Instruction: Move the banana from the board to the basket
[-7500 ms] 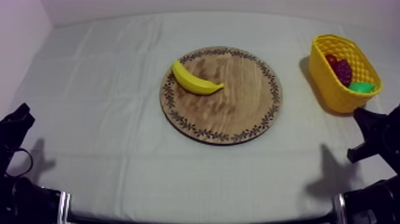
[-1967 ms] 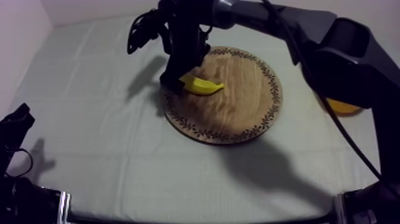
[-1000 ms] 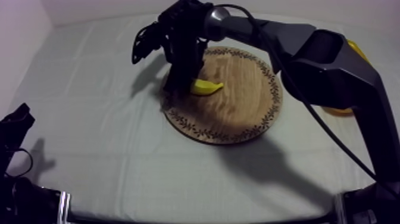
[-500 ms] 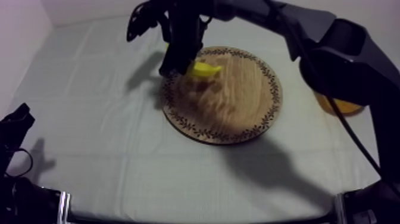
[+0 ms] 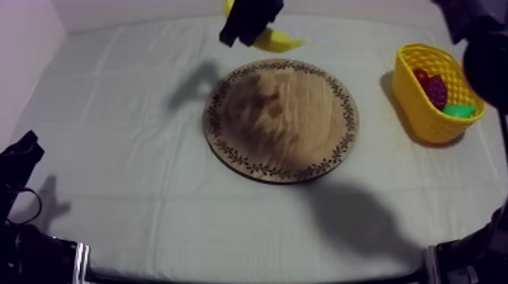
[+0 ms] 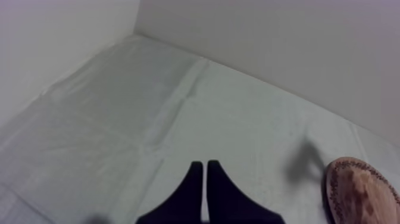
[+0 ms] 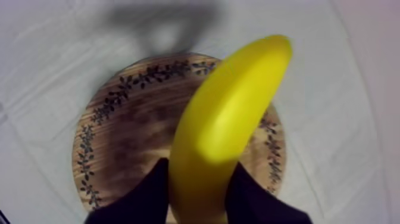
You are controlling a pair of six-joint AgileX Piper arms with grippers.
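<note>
The yellow banana [image 5: 276, 41] hangs high above the far edge of the round wooden board [image 5: 281, 119], held by my right gripper [image 5: 246, 23], which is shut on it. In the right wrist view the banana [image 7: 226, 125] sticks out between the two black fingers [image 7: 143, 196], with the bare board [image 7: 125, 137] far below. The yellow basket [image 5: 435, 91] stands at the right of the table with a small red fruit [image 5: 432, 84] and something green inside. My left gripper [image 6: 205, 179] rests low at the left, fingers together as a narrow wedge over the cloth.
The right arm's shadow falls on the cloth in front of the board. The board's rim [image 6: 357, 184] shows beyond the left gripper. A wall runs along the table's far edge.
My right gripper has lifted the banana off the board, up and toward the far edge. The arm has swung away, so the basket is uncovered. The left arm has not moved.
</note>
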